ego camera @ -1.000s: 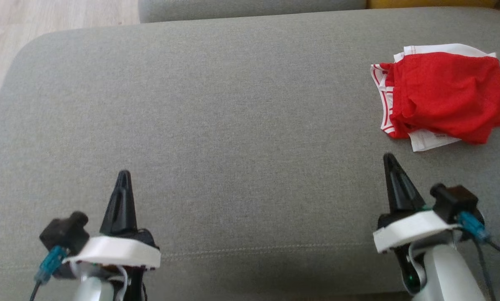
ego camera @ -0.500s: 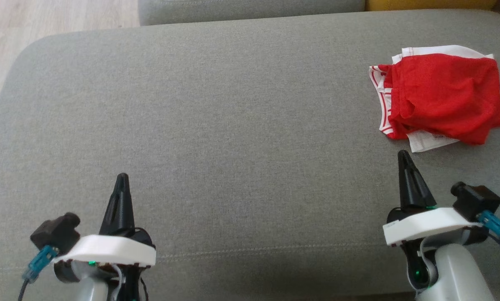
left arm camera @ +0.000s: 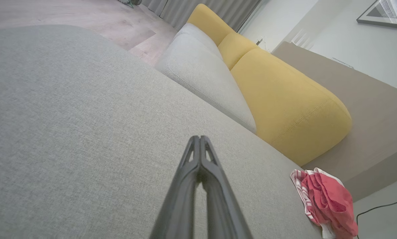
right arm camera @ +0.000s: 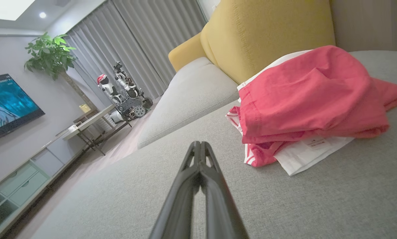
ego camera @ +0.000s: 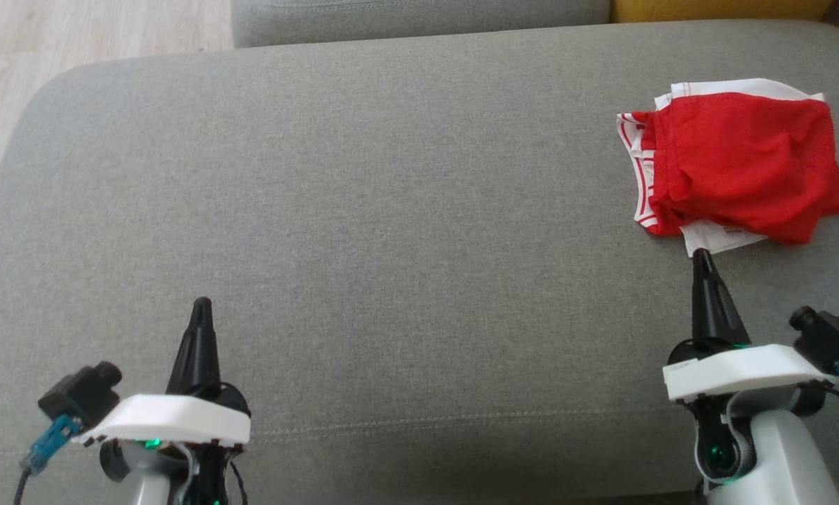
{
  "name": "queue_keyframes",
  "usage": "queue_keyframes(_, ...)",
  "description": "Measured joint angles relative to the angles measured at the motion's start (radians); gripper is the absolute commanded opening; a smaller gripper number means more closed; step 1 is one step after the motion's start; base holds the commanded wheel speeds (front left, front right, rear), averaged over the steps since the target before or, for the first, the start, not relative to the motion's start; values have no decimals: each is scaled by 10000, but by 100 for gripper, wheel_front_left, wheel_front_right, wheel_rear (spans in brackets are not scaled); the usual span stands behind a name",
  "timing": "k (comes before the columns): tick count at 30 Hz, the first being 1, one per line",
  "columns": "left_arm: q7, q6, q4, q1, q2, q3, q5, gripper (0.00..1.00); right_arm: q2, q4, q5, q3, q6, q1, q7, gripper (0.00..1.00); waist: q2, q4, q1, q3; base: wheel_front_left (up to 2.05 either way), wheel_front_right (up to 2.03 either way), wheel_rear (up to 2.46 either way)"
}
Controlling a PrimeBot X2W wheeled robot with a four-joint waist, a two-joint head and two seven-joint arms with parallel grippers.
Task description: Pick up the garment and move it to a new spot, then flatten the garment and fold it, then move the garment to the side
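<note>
Scanning left to right, I see the left gripper [ego camera: 202, 306] over the grey cushion [ego camera: 391, 210], fingers pressed together, holding nothing. The right gripper [ego camera: 701, 255], likewise closed and empty, points at the red-and-white garment [ego camera: 742, 165] folded near the cushion's right edge, tip near its white hem.

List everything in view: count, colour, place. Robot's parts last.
grey cushion: one, grey, spanning the foreground
garment: one, red with white trim, far right of the grey cushion
sofa seat: one, pale grey, beyond the cushion
yellow cushions: at least two, yellow, behind the sofa seat
floor: one, pale wood, far left
television: one, lit blue, on the wall
plant: one, green, beyond the television
left gripper: one, dark, shut, near left above the cushion
right gripper: one, dark, shut, tip close to the garment's white corner
</note>
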Motion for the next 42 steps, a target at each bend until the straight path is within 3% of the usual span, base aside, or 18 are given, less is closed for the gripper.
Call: queue_keyframes(42,1137,-368,453,-193,63,600,-4228,0,81,-504,5183,-913,0,242,1055,0,0,-67,0,-236,0,0,0)
